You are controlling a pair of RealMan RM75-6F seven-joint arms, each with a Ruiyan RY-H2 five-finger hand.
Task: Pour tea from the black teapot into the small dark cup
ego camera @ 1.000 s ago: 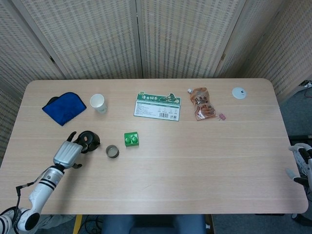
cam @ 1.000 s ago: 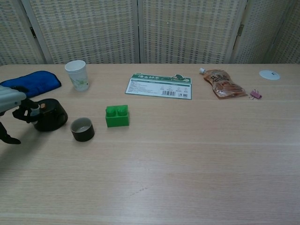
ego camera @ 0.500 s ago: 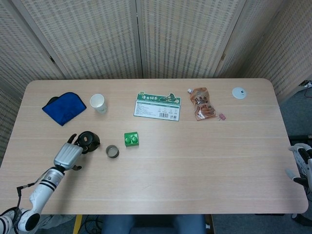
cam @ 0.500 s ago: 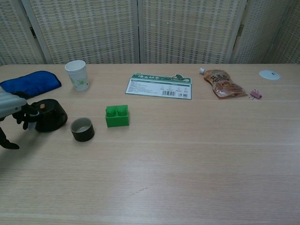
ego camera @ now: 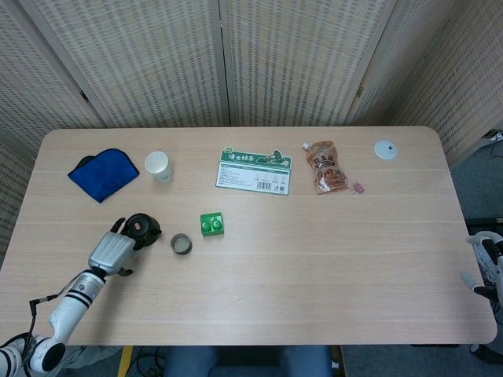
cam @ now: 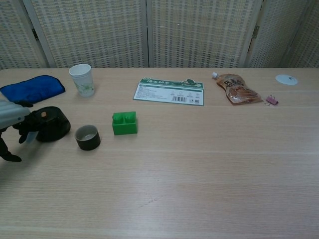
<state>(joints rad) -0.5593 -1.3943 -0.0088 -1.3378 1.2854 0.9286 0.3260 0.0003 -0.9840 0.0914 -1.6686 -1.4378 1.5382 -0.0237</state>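
Black teapot [ego camera: 143, 227] [cam: 50, 124]: placed upright on the desk [ego camera: 314, 259] [cam: 199, 174], near its left front area, with a small orange-brown spot seen on the lid in the chest view.

Small dark cup [ego camera: 181, 244] [cam: 87, 137]: set just to the right of the teapot, apart from it, upright, with a pale inside.

Left hand [ego camera: 112, 251] [cam: 12, 119]: positioned at the teapot's left side, its dark fingers [cam: 25, 125] laid against the pot's body. Whether the pot is truly gripped cannot be told; the hand is cut off by the frame edge in the chest view and small in the head view.

Right hand [ego camera: 489, 263]: seen only partly at the far right edge of the head view, beside the desk and well away from the teapot; its opening cannot be told.

Green block [ego camera: 211, 224] [cam: 124, 123]: located to the right of the cup, slightly further back.

White paper cup [ego camera: 158, 166] [cam: 81, 79]: stood upright behind the teapot.

Blue cloth [ego camera: 103, 173] [cam: 32, 87]: laid at the rear left of the desk.

Green-and-white card [ego camera: 254, 170] [cam: 169, 91]: laid flat at the rear centre.

Brown pouch [ego camera: 326, 166] [cam: 237, 88]: laid to the right of the card.

Small pink clip [ego camera: 357, 188] [cam: 271, 100]: placed just beside the pouch.

White disc [ego camera: 385, 149] [cam: 286, 79]: placed at the rear right.
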